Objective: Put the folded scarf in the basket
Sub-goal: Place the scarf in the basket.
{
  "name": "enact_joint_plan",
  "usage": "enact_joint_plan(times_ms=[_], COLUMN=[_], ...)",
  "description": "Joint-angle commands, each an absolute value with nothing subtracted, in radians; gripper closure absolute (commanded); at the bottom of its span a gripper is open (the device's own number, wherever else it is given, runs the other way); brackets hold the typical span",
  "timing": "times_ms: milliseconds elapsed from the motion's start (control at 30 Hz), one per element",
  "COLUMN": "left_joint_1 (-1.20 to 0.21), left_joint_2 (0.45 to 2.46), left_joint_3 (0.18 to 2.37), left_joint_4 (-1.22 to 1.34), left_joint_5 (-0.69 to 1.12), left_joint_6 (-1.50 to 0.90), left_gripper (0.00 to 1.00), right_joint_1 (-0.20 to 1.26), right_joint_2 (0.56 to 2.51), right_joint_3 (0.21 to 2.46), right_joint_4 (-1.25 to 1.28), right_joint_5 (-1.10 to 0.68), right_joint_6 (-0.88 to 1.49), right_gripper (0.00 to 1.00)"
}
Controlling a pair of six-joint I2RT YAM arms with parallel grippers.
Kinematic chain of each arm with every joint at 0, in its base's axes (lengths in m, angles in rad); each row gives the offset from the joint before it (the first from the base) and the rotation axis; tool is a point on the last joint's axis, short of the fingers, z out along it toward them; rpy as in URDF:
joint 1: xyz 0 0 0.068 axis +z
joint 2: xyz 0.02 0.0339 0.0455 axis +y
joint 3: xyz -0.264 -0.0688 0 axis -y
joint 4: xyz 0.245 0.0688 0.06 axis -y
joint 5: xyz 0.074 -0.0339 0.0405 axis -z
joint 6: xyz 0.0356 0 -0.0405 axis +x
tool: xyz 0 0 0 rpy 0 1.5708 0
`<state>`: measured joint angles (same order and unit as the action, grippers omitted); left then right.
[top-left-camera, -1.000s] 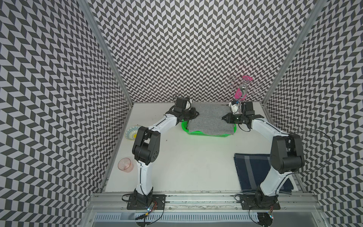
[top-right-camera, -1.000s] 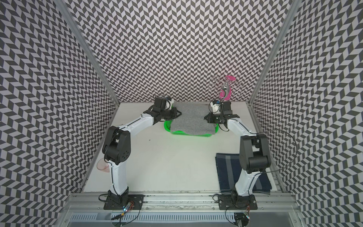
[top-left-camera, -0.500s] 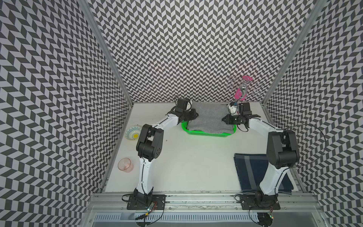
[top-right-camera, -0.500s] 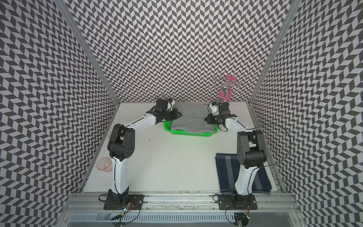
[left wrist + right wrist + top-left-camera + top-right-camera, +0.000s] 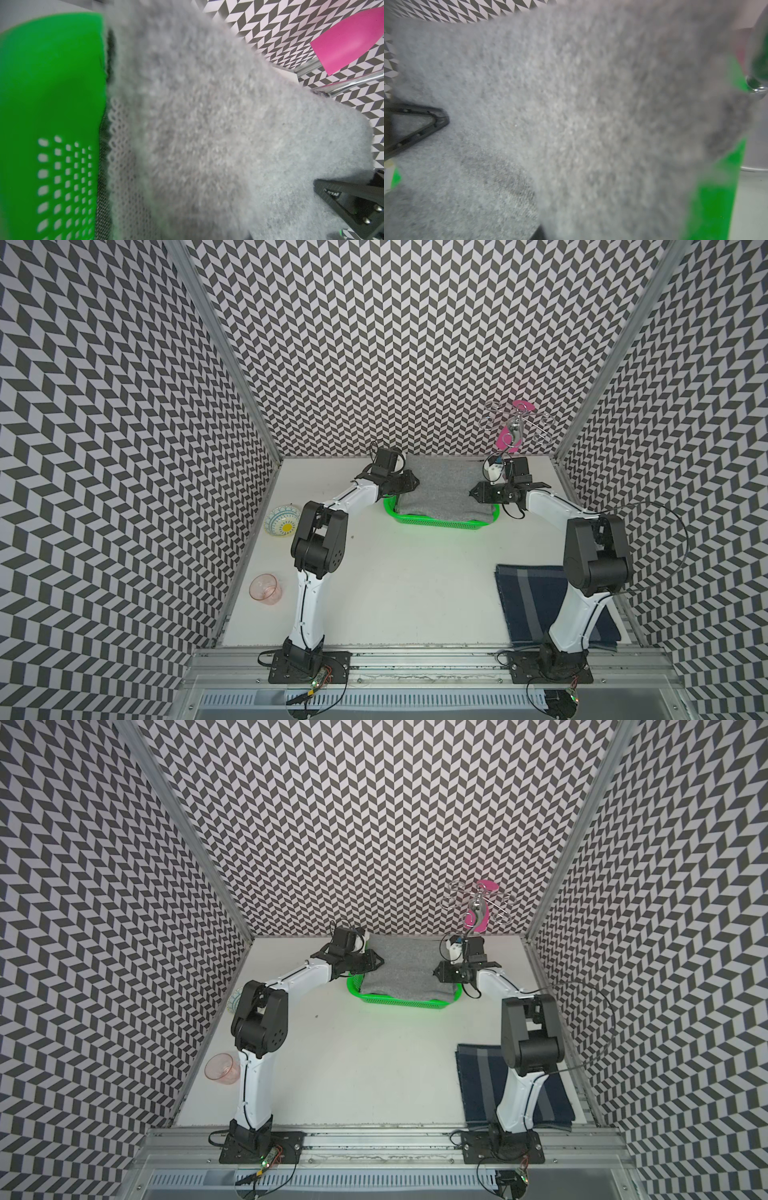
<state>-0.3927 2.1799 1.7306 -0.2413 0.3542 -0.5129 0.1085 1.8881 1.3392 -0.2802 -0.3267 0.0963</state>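
The grey folded scarf (image 5: 444, 493) (image 5: 405, 973) lies in the bright green basket (image 5: 440, 524) (image 5: 399, 1001) at the far middle of the table, hiding its floor. The far part of the scarf reaches the back of the basket. My left gripper (image 5: 412, 483) (image 5: 380, 963) is at the scarf's left edge and my right gripper (image 5: 474, 493) (image 5: 437, 972) at its right edge. One black finger of each rests on top of the cloth. Scarf (image 5: 207, 135) (image 5: 571, 104) fills both wrist views beside the basket wall (image 5: 52, 83) (image 5: 712, 203), and a black gripper finger shows at the side of each.
A patterned bowl (image 5: 283, 521) and a pink cup (image 5: 264, 589) stand by the left wall. A navy striped cloth (image 5: 532, 601) lies at the front right under the right arm. A wire stand with pink pieces (image 5: 515, 435) rises in the back right corner.
The scarf has sunk lower into the basket, and more of the green front wall shows. Both arms have shifted, with their elbows drawn in.
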Motion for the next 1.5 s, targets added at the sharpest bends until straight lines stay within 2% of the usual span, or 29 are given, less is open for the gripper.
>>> enact_joint_plan(times_ms=[0, 433, 600, 1000, 1200, 1333, 1467], left_joint_1=[-0.374, -0.363, -0.364, -0.353, -0.354, -0.347, -0.339], left_joint_2=[2.156, 2.121, 2.089, 2.006, 2.018, 1.915, 1.895], left_joint_3=[1.753, 1.720, 1.717, 1.654, 1.609, 1.489, 1.505], left_joint_4=[-0.254, -0.247, -0.244, -0.233, -0.246, -0.146, -0.175], left_joint_5=[0.316, 0.296, 0.290, 0.288, 0.306, 0.263, 0.285], left_joint_6=[-0.509, -0.519, -0.526, -0.540, -0.543, -0.551, -0.548], left_gripper=[0.70, 0.68, 0.58, 0.55, 0.49, 0.47, 0.44], right_joint_1=[0.098, 0.092, 0.089, 0.088, 0.087, 0.087, 0.087], right_joint_2=[1.829, 1.753, 1.734, 1.634, 1.573, 1.492, 1.416], right_joint_3=[1.314, 1.264, 1.262, 1.198, 1.135, 1.070, 1.043], right_joint_4=[-0.264, -0.256, -0.256, -0.279, -0.303, -0.311, -0.391], right_joint_5=[-0.215, -0.209, -0.210, -0.225, -0.240, -0.262, -0.256], right_joint_6=[0.092, 0.080, 0.087, 0.106, 0.124, 0.160, 0.177], right_gripper=[0.54, 0.50, 0.49, 0.47, 0.46, 0.46, 0.46])
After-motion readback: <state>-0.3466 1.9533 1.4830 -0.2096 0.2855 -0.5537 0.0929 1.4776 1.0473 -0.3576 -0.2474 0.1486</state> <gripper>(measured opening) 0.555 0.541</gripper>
